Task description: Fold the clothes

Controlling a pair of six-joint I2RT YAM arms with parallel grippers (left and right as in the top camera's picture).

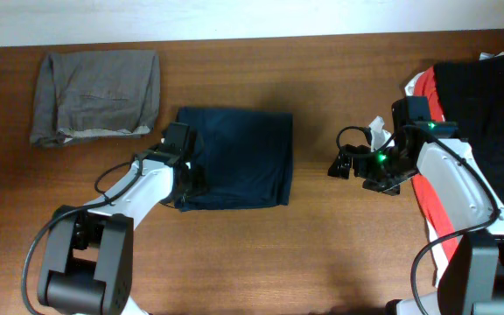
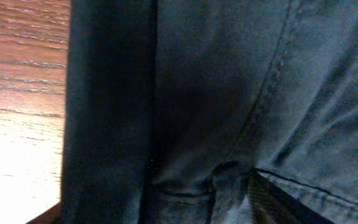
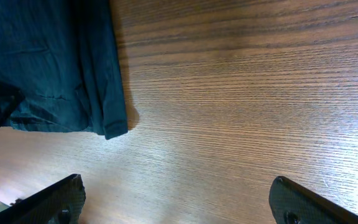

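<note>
A folded dark navy garment (image 1: 239, 157) lies in the middle of the table. My left gripper (image 1: 188, 175) is down at its left edge, against the cloth. In the left wrist view the navy cloth (image 2: 229, 93) with its seams fills almost everything, and the fingers cannot be made out. My right gripper (image 1: 344, 164) hovers to the right of the garment, apart from it. Its two fingers (image 3: 55, 200) stand wide open over bare wood, and the garment's corner (image 3: 48, 68) shows beyond them. The black and red clothes (image 1: 488, 105) lie heaped at the right edge.
A folded grey-brown garment (image 1: 94, 94) lies at the back left. The wooden table (image 1: 322, 245) shows bare wood between the navy garment and the right heap. The right arm's base stands beside the heap at the right.
</note>
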